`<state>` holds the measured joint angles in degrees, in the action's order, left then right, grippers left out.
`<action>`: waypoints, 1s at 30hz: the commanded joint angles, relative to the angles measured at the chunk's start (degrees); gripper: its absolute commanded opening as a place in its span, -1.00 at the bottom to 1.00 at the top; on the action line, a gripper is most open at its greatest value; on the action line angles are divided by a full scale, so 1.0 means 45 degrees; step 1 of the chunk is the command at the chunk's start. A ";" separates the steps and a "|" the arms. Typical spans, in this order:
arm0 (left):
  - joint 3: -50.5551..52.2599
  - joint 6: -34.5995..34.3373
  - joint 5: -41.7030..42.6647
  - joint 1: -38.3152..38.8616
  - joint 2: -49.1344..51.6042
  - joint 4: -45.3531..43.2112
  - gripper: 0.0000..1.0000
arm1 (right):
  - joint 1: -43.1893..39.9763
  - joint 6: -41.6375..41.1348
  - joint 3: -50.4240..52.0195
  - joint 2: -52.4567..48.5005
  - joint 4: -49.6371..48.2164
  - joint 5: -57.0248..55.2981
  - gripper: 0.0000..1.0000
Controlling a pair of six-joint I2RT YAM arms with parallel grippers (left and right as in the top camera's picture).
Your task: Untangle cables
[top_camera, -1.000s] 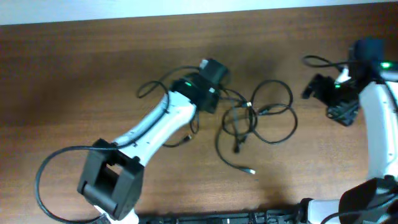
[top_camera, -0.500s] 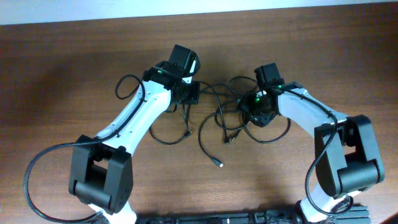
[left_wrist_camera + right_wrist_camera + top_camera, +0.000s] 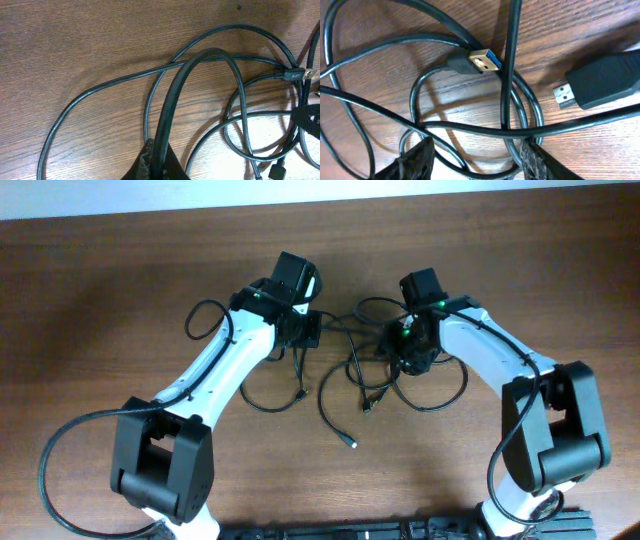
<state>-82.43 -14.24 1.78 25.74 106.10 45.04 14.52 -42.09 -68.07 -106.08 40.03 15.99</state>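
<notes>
The cables (image 3: 350, 375) are thin black cords lying in tangled loops on the brown table between my two arms. My left gripper (image 3: 302, 338) is at the tangle's left side. In the left wrist view it (image 3: 160, 162) is shut on one black cable (image 3: 200, 57) that arches up out of the fingertips. My right gripper (image 3: 410, 360) is pressed down on the tangle's right side. In the right wrist view its fingers (image 3: 420, 160) stand apart, straddling several crossing strands (image 3: 470, 127). A gold USB plug (image 3: 482, 61) and a wider black plug (image 3: 600, 82) lie just beyond.
A loose plug end (image 3: 352, 443) trails toward the front of the table. The left arm's own thick cable (image 3: 50, 470) loops at the front left. The table's far edge (image 3: 300, 205) runs along the top, and a black bar (image 3: 350, 532) lies at the near edge.
The right arm swung in from the far right onto the tangle, and its jaws have narrowed around the strands. The left gripper shifted up-left, dragging its cable and the loops with it.
</notes>
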 commanded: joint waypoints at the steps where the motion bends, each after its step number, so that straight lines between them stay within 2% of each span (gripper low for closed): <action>1: -0.0024 -0.0058 0.0097 -0.0053 -0.0107 0.0019 -1.00 | 0.0117 0.0015 0.0005 -0.0107 -0.0223 -0.1515 -0.14; 3: -0.0024 -0.0063 0.0102 -0.0053 -0.0102 0.0005 -1.00 | 0.0117 -0.0257 0.0005 -0.0107 -0.0228 -0.1710 -0.37; 7: -0.0024 -0.0063 0.0107 -0.0049 -0.0102 0.0015 -1.00 | 0.0117 -0.0568 0.0010 -0.0763 -0.0325 -0.2137 -0.42; 10: -0.0024 -0.0063 0.0102 -0.0053 -0.0102 0.0015 -1.00 | 0.0117 -0.0811 0.0005 -0.1088 -0.0427 -0.2025 -0.63; 12: -0.0024 -0.0063 0.0102 -0.0053 -0.0102 0.0015 -1.00 | 0.0117 -0.0811 0.0005 -0.1088 -0.0418 -0.1967 -0.63; 14: -0.0024 -0.0063 0.0102 -0.0053 -0.0102 0.0010 -1.00 | 0.0228 -0.0821 0.0010 -0.1093 -0.0316 -0.1870 -0.77; 15: -0.0024 -0.0063 0.0102 -0.0053 -0.0102 0.0010 -1.00 | 0.0369 -0.0865 0.0010 -0.1093 -0.0219 -0.1846 -0.35; 18: -0.0024 -0.0063 0.0146 -0.0053 -0.0102 0.0019 -1.00 | 0.0529 -0.2463 0.0010 -0.1098 0.0335 -0.2982 -0.34; 19: -0.0024 -0.0063 0.0146 -0.0053 -0.0102 0.0015 -1.00 | 0.0534 -0.3075 0.0010 -0.1093 0.0384 -0.3123 -0.43; 20: -0.0024 -0.0063 0.0146 -0.0053 -0.0102 0.0019 -1.00 | 0.0529 -0.3094 0.0000 -0.1093 0.0199 -0.3036 -0.87; 21: -0.0024 -0.0063 0.0146 -0.0053 -0.0102 0.0019 -1.00 | 0.0515 -0.3094 -0.0029 -0.1093 0.0155 -0.2817 -0.92; 23: -0.0024 -0.0063 0.0141 -0.0053 -0.0102 0.0015 -1.00 | 0.0316 -0.2317 -0.0515 -0.0976 0.0476 -0.1753 -0.92; 25: -0.0024 -0.0063 0.0136 -0.0053 -0.0063 -0.0044 -1.00 | -0.0015 -0.0991 -0.2195 -0.0325 0.2424 -0.1486 -0.92; 26: -0.0024 -0.0058 -0.0024 -0.0053 0.0083 -0.0160 -1.00 | -0.0005 0.0369 -0.3468 0.0223 0.4027 -0.1501 -0.92; 27: -0.0024 -0.0068 -0.1302 -0.0068 0.0335 -0.0180 -1.00 | -0.0049 0.1520 -0.4357 0.0641 0.5236 -0.1511 -0.92; 29: -0.0024 -0.0214 -0.2880 -0.0374 0.0588 0.0078 -1.00 | -0.0447 0.2084 -0.4930 0.1433 0.6348 -0.2424 -0.92; 30: -0.0024 -0.0214 -0.3041 -0.0733 0.0588 0.0253 -1.00 | -0.0811 0.2628 -0.4945 0.1851 0.6562 -0.2662 -0.92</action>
<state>-82.43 -14.46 -5.32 25.32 107.66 45.25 13.61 -35.86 -89.21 -100.99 68.07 7.73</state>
